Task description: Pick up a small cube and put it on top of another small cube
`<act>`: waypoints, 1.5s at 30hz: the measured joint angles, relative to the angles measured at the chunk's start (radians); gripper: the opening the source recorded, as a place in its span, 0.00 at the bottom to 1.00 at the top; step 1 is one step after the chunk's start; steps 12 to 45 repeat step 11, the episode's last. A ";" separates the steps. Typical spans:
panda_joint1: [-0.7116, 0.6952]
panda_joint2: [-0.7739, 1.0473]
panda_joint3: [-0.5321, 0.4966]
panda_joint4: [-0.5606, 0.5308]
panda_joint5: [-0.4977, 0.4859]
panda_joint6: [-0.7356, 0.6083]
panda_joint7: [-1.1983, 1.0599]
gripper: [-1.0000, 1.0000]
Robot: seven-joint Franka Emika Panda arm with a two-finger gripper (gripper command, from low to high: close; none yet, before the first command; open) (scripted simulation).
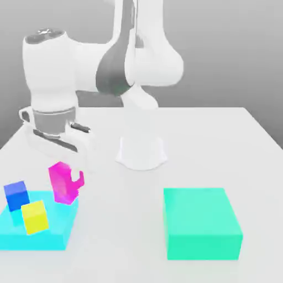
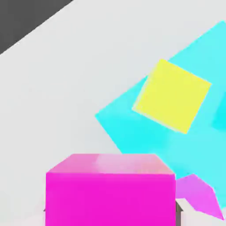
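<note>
Fingers [image 1: 67, 179] clenched on the small cube [image 1: 59, 182], holding it tilted just above the cyan block's [image 1: 50, 235] corner. What seemed another small cube [image 2: 201, 196] showed only partly beside it. Yellow cube [image 1: 35, 216] and blue cube [image 1: 16, 195] rested there. Farther across the worktop [image 1: 221, 138] sat the green block [image 1: 202, 223].

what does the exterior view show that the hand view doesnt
Only the exterior view shows the green block, the blue cube on the cyan slab, the arm's white base and the arm itself reaching over the slab. Only the hand view shows a second magenta shape peeking out beside the magenta cube close to the camera; what it is cannot be told. Both show that magenta cube at the gripper, the yellow cube on the cyan slab, and the white table.
</note>
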 joint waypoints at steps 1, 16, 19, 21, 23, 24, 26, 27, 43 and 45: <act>-0.035 -0.036 0.000 -0.027 -0.013 -0.009 0.044 0.00; -0.064 0.130 -0.025 -0.098 -0.001 0.228 0.085 1.00; -0.064 0.130 -0.025 -0.098 -0.001 0.228 0.085 1.00; -0.064 0.130 -0.025 -0.098 -0.001 0.228 0.085 1.00; -0.064 0.130 -0.025 -0.098 -0.001 0.228 0.085 1.00; -0.064 0.130 -0.025 -0.098 -0.001 0.228 0.085 1.00; -0.064 0.130 -0.025 -0.098 -0.001 0.228 0.085 1.00; -0.064 0.130 -0.025 -0.098 -0.001 0.228 0.085 1.00; -0.064 0.130 -0.025 -0.098 -0.001 0.228 0.085 1.00; -0.064 0.130 -0.025 -0.098 -0.001 0.228 0.085 1.00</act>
